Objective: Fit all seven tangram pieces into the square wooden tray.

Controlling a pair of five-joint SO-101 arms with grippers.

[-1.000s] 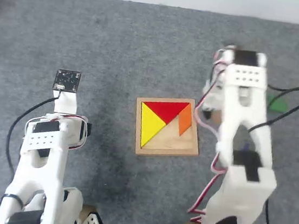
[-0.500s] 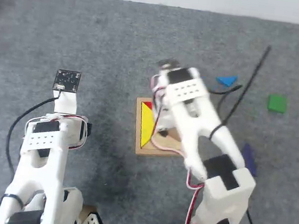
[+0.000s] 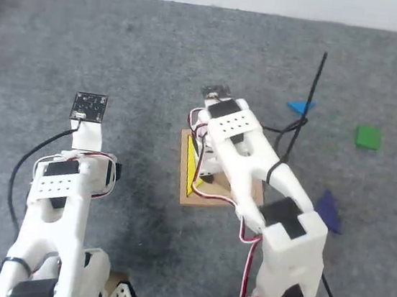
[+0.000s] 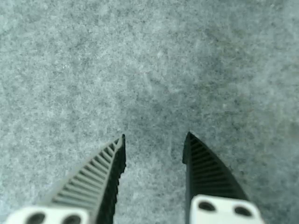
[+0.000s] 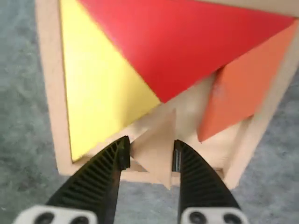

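Right gripper low over the square wooden tray, closed down to a narrow gap on a pale wooden triangle, one finger against each side of it, apex toward the middle of the tray and opposite tip overlapping the near rim. Already seated in the tray: a large yellow triangle along one wall, a large red triangle edge to edge with it, and an orange piece touching the red one and lying against the opposite wall; bare tray floor around the held triangle. In the high view, right arm stretched across the tray and covering most of it, with a strip of yellow and the front rim in sight. Well apart on the grey desk, to the right of the tray: a blue triangle, a green square and a dark violet piece just beside the arm. Left gripper about half open, holding nothing, hanging above bare desk well to the left of the tray
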